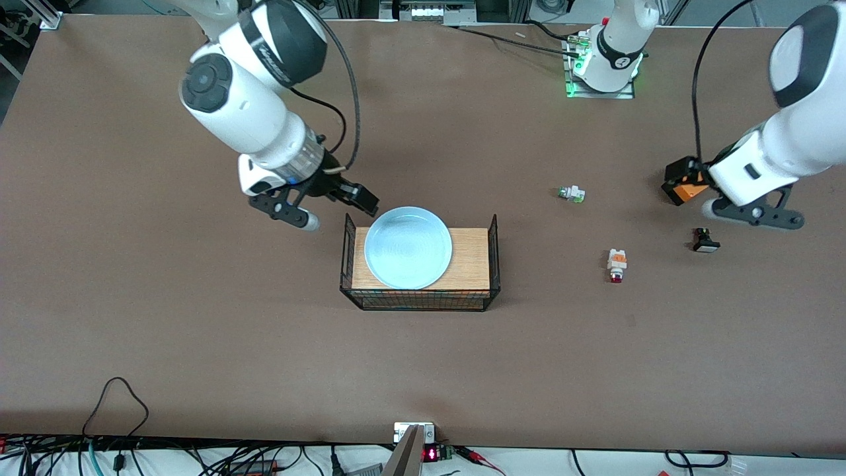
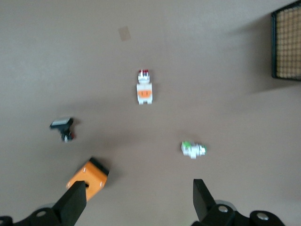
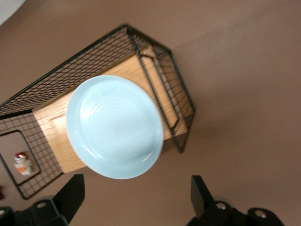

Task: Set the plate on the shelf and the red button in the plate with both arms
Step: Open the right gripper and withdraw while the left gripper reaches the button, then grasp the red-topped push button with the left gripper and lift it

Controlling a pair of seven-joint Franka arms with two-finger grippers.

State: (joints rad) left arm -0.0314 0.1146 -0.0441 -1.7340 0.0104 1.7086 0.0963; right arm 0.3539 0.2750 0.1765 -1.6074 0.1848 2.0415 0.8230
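The right hand hangs with fingers spread and empty just off the rack's end toward the right arm's side of the bench, over bare bench. The plate sits flat on the wooden top of the wire rack, pushed toward that same end so the rest of the board stays free; its rim overhangs the board's edge slightly in the right wrist view. The open fingers beside it suggest the plate has been let go and its part of the job is done.

The left hand, also spread wide and holding nothing, hovers over the bench toward the left arm's end, above a cluster of small parts. The red button lies on its side on the bench, apart from the rack and nearer the front edge than the white-and-green button. A black white-capped button rests near the left hand, and an orange-and-black block sits by it. The red button appears untouched, and picking it up looks like the left arm's next job
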